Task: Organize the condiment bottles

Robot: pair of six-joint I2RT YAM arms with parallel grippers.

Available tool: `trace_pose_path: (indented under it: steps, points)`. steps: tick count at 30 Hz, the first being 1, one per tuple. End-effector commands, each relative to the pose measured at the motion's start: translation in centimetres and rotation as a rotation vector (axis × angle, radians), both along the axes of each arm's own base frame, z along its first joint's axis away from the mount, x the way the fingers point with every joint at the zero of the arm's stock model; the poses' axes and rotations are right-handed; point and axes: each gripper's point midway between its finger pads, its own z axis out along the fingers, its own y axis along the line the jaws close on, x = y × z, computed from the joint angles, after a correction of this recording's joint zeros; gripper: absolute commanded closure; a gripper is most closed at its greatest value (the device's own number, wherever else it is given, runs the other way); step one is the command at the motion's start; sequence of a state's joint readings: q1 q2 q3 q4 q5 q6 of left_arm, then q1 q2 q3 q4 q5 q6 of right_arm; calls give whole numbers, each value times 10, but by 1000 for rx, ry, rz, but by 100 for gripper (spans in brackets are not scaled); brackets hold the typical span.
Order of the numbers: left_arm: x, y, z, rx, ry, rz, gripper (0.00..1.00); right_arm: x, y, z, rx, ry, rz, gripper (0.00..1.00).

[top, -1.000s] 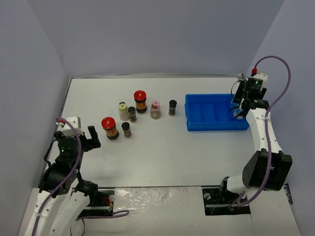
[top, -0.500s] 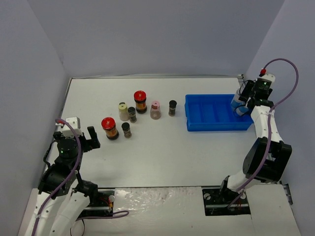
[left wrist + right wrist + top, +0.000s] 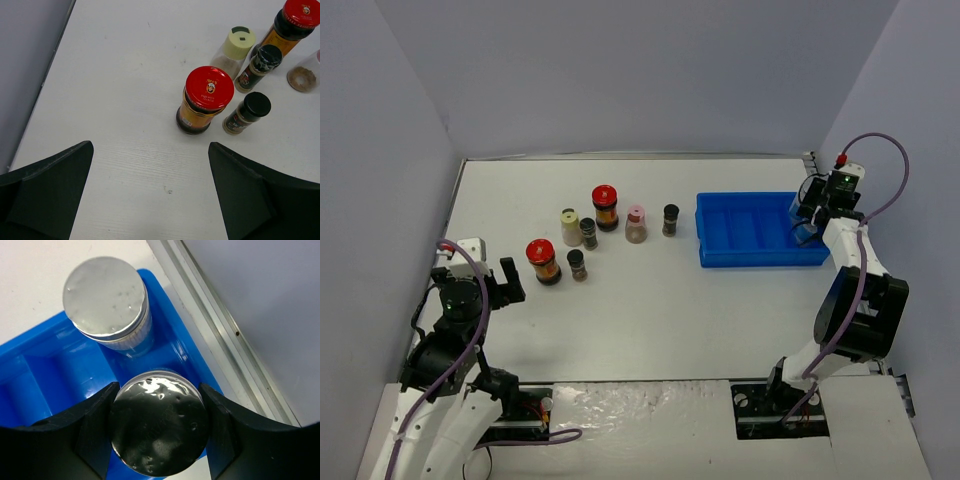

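While the left gripper point(image 3: 478, 272) sat exactly where it was a second ago, jaws spread wide, the right arm had shifted: its elbow now stood nearer the tray point(image 3: 740, 228), with the right gripper point(image 3: 805, 218) back at the tray's right end. From above, its load was too small to make out. Seven jars stayed put on the table point(image 3: 670, 310), left of the tray: near red jar point(image 3: 542, 260), far red jar point(image 3: 605, 206), cream jar point(image 3: 570, 226), pink jar point(image 3: 636, 223) and three dark jars point(image 3: 577, 263), point(image 3: 589, 232), point(image 3: 671, 218).

Over to the left wrist: the open fingers point(image 3: 50, 190) framed bare table, nothing between them. Straight ahead stood the near red jar point(image 3: 205, 100), upright, with dark sauce and an orange label. One dark jar point(image 3: 246, 112) stood just beside it, the cream jar point(image 3: 232, 50) and another dark jar point(image 3: 257, 67) behind, and the far red jar point(image 3: 295, 22) in the corner.

Right wrist now: the right gripper point(image 3: 158, 440) was clamped on a silver jar point(image 3: 159, 427), a finger point(image 3: 95, 432) on each side of its shiny, speckled lid. It hung in the tray's point(image 3: 40, 370) end compartment, by the outer wall. A second silver jar point(image 3: 106, 297) stood upright close beyond it, with the table's rail point(image 3: 215, 325) alongside.
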State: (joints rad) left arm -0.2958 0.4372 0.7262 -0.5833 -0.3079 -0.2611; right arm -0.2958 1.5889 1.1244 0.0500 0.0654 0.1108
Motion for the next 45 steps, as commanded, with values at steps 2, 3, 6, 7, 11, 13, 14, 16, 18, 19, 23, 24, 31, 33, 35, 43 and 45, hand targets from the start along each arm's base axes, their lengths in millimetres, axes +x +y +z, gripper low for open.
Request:
trace_pose_path:
  steps: [2, 3, 6, 7, 11, 13, 14, 16, 18, 19, 23, 24, 31, 33, 35, 43, 45]
  points:
    - [11, -3, 19, -6, -65, -12, 3, 17, -15, 33, -53, -138, -39, 55]
    - [11, -4, 19, -6, -65, -13, 3, 16, -15, 34, -53, -140, -39, 47]
    - [11, -3, 19, -4, -65, -12, 3, 15, -13, 38, -52, -149, -36, 29]
    - [11, -3, 19, -3, -64, -10, 3, 14, -13, 39, -50, -152, -37, 25]
    - [11, -3, 19, -4, -66, -11, 3, 9, -11, 44, -44, -156, -45, 12]
    - [11, -3, 19, -4, -64, -12, 3, 7, -9, 56, -52, -173, -49, 11]
    - [11, -3, 19, -4, -64, -12, 3, 6, -8, 63, -56, -180, -48, 10]
    - [12, -3, 19, -6, -65, -12, 3, 5, 3, 88, -66, -221, -24, 10]
    - [12, -4, 18, -6, -61, -15, 3, 7, 21, 110, -73, -261, 29, 9]
    - [13, -5, 17, -7, -58, -17, 3, 9, 36, 121, -76, -279, 70, 9]
    - [15, -7, 14, -7, -43, -27, 3, 11, 112, 158, -81, -353, 277, 8]
    - [15, -8, 14, -7, -40, -28, 3, 10, 132, 162, -72, -368, 330, 8]
    - [17, -10, 12, -9, -28, -36, 3, 10, 269, 153, -29, -357, 717, 8]
    - [17, -10, 11, -8, -24, -36, 3, 13, 300, 140, -28, -325, 802, 8]
    - [17, -9, 11, -7, -24, -33, 3, 19, 322, 118, -37, -277, 863, 8]
    - [17, -9, 8, 0, -9, -28, 3, 44, 368, 65, -16, -190, 979, 9]
    - [18, -9, 7, 0, -7, -27, 3, 51, 373, 55, -16, -172, 989, 9]
